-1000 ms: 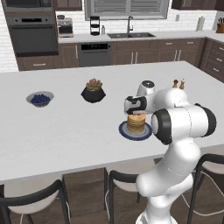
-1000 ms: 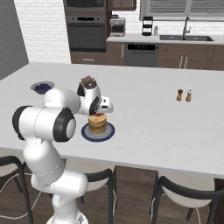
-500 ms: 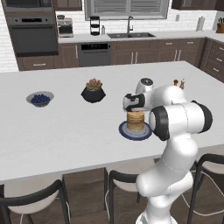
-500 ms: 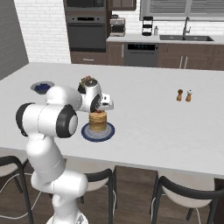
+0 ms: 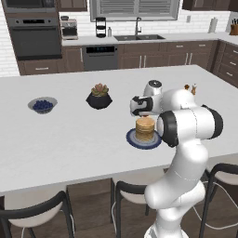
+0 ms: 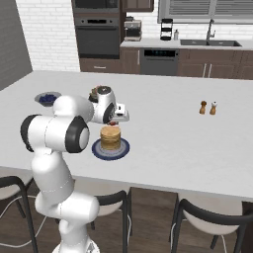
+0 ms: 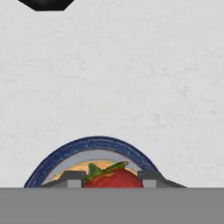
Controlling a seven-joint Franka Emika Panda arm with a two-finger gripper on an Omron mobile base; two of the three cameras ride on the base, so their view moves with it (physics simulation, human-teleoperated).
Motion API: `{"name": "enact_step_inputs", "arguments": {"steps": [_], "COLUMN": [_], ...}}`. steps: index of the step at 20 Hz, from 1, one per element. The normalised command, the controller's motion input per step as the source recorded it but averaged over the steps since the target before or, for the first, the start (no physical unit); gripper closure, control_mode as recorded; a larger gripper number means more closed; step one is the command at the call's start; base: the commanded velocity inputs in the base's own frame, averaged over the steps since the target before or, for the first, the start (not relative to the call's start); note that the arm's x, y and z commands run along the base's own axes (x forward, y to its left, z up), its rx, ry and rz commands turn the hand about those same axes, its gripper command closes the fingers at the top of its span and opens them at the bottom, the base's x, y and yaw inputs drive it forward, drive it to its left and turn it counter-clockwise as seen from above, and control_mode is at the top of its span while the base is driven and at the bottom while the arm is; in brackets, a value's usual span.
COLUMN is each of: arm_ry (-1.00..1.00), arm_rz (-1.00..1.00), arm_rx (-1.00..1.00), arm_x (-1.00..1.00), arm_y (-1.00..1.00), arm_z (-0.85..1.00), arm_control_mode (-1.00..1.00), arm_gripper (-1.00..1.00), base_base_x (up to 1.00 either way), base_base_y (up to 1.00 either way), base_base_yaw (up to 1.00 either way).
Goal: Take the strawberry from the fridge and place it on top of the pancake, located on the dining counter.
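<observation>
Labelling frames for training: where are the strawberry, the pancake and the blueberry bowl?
strawberry [image 7: 113, 178], hand view, red body.
pancake [image 5: 145, 129], left base view, side of the stack.
blueberry bowl [image 5: 42, 105], left base view, the berries inside.

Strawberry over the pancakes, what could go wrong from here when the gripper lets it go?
The strawberry is rounded and sits between the gripper fingers above the pancake stack, so on release it may roll off the small top onto the blue plate. A lower descent could also nudge the stack off centre.
</observation>
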Motion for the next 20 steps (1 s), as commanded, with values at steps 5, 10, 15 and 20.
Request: {"name": "enact_step_inputs", "arguments": {"steps": [5,10,15,20], "arm_ry": [0.00,0.01,0.00,0.00], "arm_rz": [0.00,0.00,0.00,0.00], "arm_rx": [0.00,0.00,0.00,0.00], "arm_x": [0.00,-0.22,-0.32,-0.18], "arm_y": [0.00,0.03,0.00,0.02], "arm_z": [0.00,0.00,0.00,0.00], "arm_control_mode": [-1.00,-1.00,-1.00,-1.00], "arm_gripper": [1.00,1.00,1.00,1.00], "base_base_x": [0.00,0.00,0.00,0.00], "base_base_y": [0.00,0.00,0.00,0.00], "base_base_yaw": [0.00,0.00,0.00,0.00]}}
